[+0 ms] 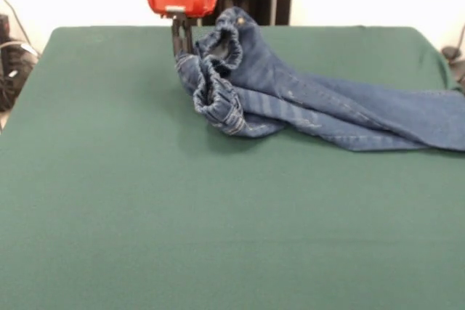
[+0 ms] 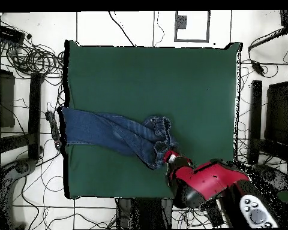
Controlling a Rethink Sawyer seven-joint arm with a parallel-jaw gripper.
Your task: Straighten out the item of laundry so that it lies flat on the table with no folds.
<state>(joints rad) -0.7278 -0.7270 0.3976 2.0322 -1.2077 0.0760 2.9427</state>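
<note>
Claw (image 1: 182, 40) down at far-left edge of jeans (image 1: 305, 103), fingers apparently pinched on bunched waistband, likely to drag it out flat. Legs trail right across tabletop (image 1: 145, 215), overhanging right edge; waist crumpled, lifted.

**Red-and-black arm with a dark hand**

The arm (image 2: 209, 182) wears glossy red shells over black joints. Seen from the front, a rounded red collar sits beneath a black ring with a pale band. Below it hangs the slim black hand (image 1: 182, 40). From overhead, a pale grey panel with dark round buttons lies on the arm.
</note>
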